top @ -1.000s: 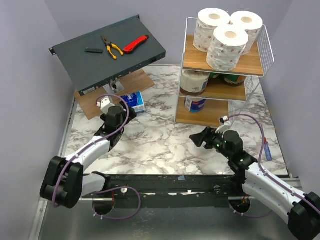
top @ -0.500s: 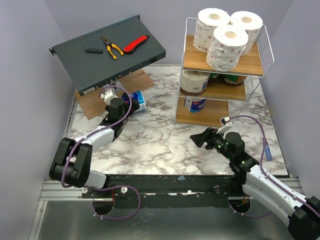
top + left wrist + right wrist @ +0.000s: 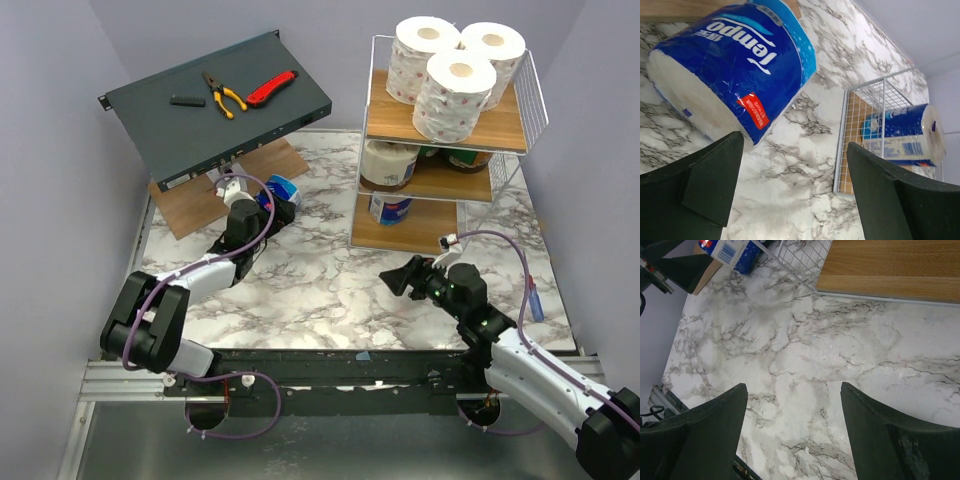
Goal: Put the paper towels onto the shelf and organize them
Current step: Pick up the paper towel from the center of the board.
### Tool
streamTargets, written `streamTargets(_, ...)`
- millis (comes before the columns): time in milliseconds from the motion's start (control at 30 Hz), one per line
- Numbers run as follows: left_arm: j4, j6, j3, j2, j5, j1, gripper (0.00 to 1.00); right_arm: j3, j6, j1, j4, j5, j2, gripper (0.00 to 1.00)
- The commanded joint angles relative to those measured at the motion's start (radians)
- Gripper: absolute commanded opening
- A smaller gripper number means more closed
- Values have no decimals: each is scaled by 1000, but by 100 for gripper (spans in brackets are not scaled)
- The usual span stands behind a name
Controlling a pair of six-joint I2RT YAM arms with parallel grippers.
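A blue-and-white wrapped pack [image 3: 281, 187] of paper towels lies on the marble by the flat board. My left gripper [image 3: 268, 207] is open right in front of it. In the left wrist view the pack [image 3: 735, 60] sits ahead and left of the gap, its corner by the left fingertip [image 3: 735, 140]; nothing is between the fingers of the gripper [image 3: 795, 142]. The shelf [image 3: 372, 130] holds three white rolls [image 3: 450, 70] on top, a cream roll [image 3: 388, 162] and green-wrapped ones [image 3: 458, 156] in the middle, and a blue pack [image 3: 392, 208] at the bottom. My right gripper [image 3: 395, 278] is open and empty over bare marble [image 3: 792, 385].
A slanted dark grey box [image 3: 150, 125] at the back left carries pliers [image 3: 223, 93], a red knife [image 3: 270, 88] and a small black piece [image 3: 186, 100]. A flat wooden board [image 3: 185, 212] lies beneath it. Purple walls close in left and right.
My left arm has reached forward up to the blue pack, which has shifted a little toward the back right. Its jaws have narrowed slightly. The right arm has barely moved.
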Motion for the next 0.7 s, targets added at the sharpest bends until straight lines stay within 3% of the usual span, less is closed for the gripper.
streamTargets(0, 52, -34, -42, -35, -7, -20, 86, -15, -9, 4, -2, -1, 4, 78)
streamTargets(333, 29, -112, -84, -73, -106, -3, 98, -16, -7, 4, 5, -2, 10, 79)
streamTargets(667, 88, -153, -17, 71, -65, 14, 98, -16, -4, 4, 1, 7, 6, 78)
